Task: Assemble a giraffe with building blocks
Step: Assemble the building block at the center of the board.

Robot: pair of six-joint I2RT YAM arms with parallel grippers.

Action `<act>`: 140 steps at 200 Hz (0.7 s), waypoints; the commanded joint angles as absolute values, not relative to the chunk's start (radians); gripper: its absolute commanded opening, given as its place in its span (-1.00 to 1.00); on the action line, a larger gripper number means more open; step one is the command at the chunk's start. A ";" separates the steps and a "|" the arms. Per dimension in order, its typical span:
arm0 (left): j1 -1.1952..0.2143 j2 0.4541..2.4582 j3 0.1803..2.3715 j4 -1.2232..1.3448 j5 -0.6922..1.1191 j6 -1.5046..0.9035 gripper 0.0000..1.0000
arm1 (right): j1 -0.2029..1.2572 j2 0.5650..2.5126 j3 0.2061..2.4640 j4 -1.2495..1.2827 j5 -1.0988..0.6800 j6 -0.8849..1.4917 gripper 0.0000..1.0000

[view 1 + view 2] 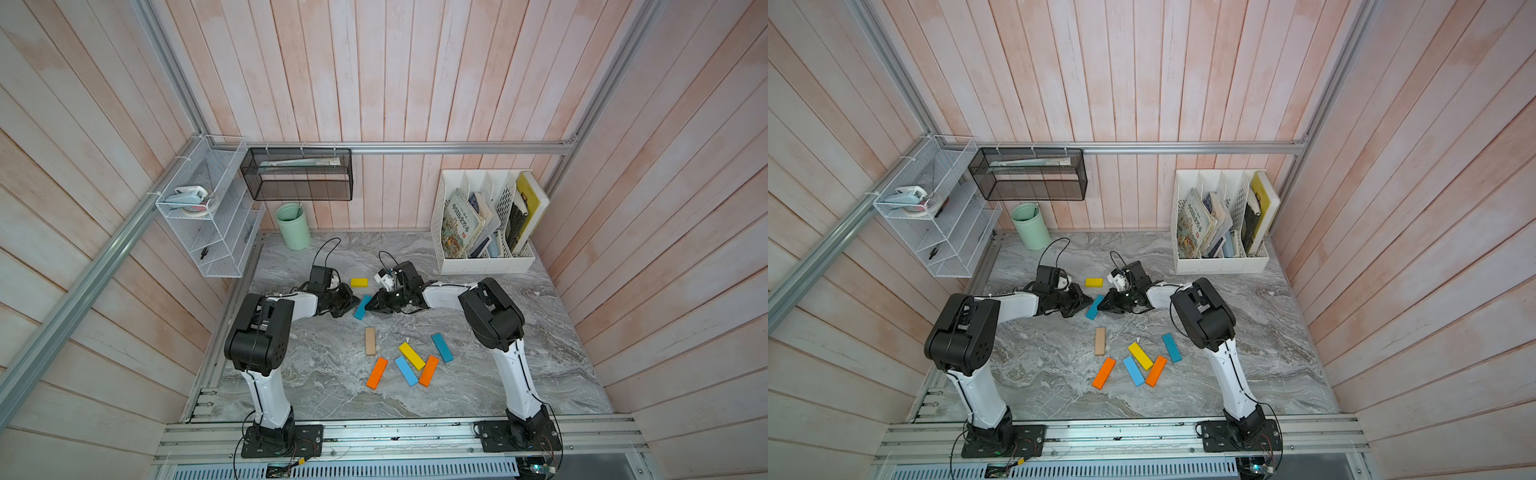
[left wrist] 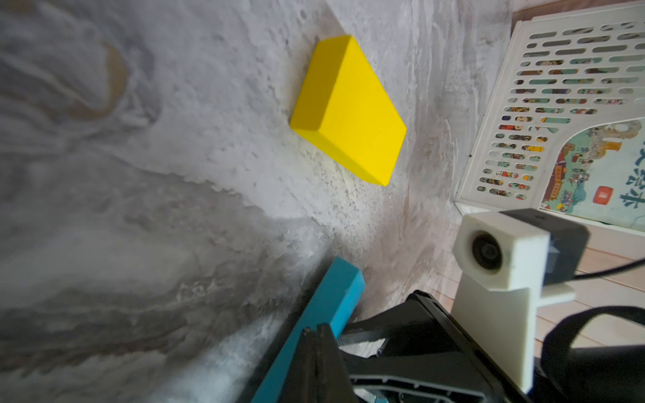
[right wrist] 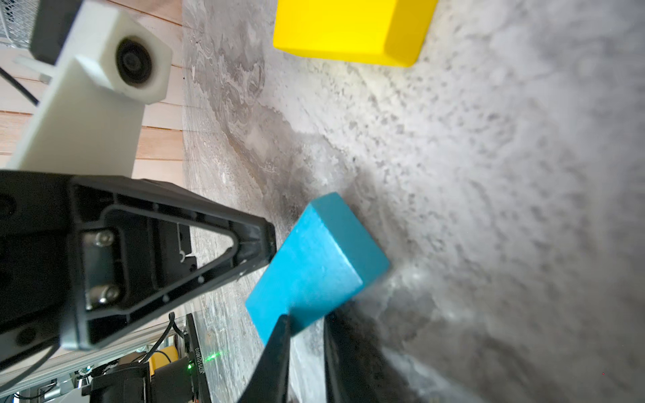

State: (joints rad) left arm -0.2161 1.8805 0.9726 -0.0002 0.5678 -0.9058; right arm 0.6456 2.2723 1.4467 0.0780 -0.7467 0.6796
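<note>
This is a robot lab mocked up as a study. Two robot arms (image 1: 266, 386) stand bolted to a rail (image 1: 395, 432) before a table (image 1: 332, 399) with a book rack (image 1: 486, 264), boxed in by plank walls (image 1: 374, 75) carrying a wire shelf (image 1: 224, 249).

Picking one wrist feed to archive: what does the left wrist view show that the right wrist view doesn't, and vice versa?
Only the left wrist view: the white file rack with a picture book, and the right arm's wrist camera. Only the right wrist view: the left arm's wrist camera and a green indicator light. Both: the yellow block, the marble tabletop, and the teal block with the left hand and right hand at it.
</note>
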 commanded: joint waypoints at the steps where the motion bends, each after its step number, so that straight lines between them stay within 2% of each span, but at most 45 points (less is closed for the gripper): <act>1: -0.226 1.903 0.968 -0.033 0.581 -0.869 -0.84 | 0.642 2.298 1.465 0.045 -0.708 0.657 -0.58; 59: -0.221 1.908 0.957 -0.033 0.589 -0.857 -0.84 | 0.635 2.290 1.448 0.057 -0.703 0.658 -0.58; 88: -0.221 1.928 0.993 -0.089 0.576 -0.825 -0.66 | 0.629 2.295 1.456 0.053 -0.704 0.656 -0.58; 140: -0.221 1.949 1.037 -0.181 0.553 -0.748 -0.62 | 0.627 2.305 1.488 0.024 -0.709 0.640 -0.58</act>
State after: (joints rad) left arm -0.2173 1.9167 1.0256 -0.0883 0.5762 -0.8112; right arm 0.6323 2.2749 1.4631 0.0593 -0.7341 0.6647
